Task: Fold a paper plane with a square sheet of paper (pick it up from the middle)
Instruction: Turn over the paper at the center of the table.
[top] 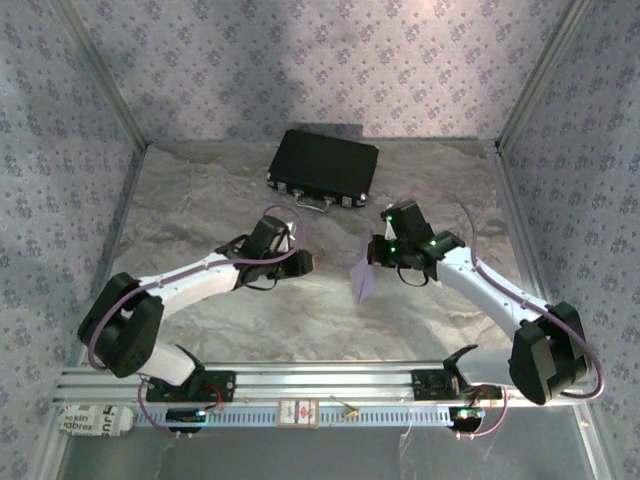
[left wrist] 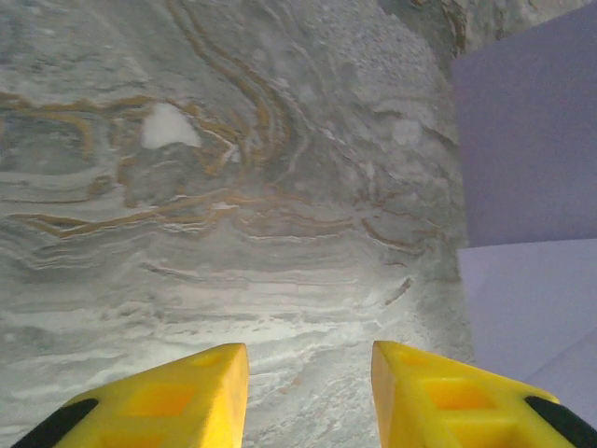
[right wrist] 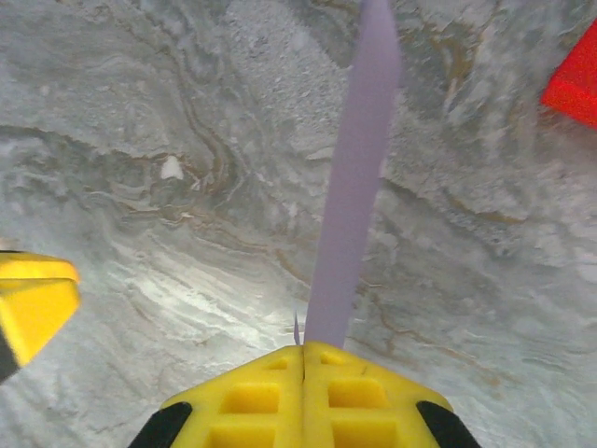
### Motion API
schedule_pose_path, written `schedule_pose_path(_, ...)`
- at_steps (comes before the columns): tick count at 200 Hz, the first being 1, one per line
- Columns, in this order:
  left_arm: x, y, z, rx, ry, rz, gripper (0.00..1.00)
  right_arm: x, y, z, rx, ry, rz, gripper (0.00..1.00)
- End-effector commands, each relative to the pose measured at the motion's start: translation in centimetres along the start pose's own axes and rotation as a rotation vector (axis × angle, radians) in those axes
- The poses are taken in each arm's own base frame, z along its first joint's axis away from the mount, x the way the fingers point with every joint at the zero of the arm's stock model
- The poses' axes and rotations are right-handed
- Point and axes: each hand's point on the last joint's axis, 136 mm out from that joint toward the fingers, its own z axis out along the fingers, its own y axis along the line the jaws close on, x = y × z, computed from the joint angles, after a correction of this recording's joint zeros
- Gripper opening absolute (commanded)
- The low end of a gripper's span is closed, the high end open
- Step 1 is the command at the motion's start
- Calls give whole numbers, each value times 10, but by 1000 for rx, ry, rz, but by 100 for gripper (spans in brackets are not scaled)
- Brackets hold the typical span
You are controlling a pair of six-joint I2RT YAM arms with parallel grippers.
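From my left wrist the paper (left wrist: 532,187) runs off the right edge, so its outline is lost to me. From my right wrist it stands edge-on in my right gripper (right wrist: 303,359), its far end cut by the top edge, its folds unreadable. The red block (right wrist: 574,79) is clipped by the right edge. From above, the paper is too small to make out its shape.

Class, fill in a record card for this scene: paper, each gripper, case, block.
paper: lilac, pinched in right gripper, edge-on to its camera
right gripper: shut on paper
left gripper: open, empty, paper to its right
case: black, closed, far side of table
block: red, on table
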Motion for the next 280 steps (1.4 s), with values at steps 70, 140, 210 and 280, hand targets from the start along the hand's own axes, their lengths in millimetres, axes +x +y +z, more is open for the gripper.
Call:
schedule_pose_path(70, -20, 59, -41, -142, -172, -161, 39, -1, -2, -2, 571, 93, -346, 0)
schedule_pose_path(140, -27, 101, -85, -283, -331, -251, 40, 20, 61, 44, 626, 155, -528, 1)
schedule_pose_path(210, -27, 117, -110, -317, -413, -275, 42, 40, 105, 76, 496, 213, -552, 7)
schedule_pose_path(280, -28, 108, -106, -274, -390, -260, 43, 45, 154, 73, -28, 201, -356, 32)
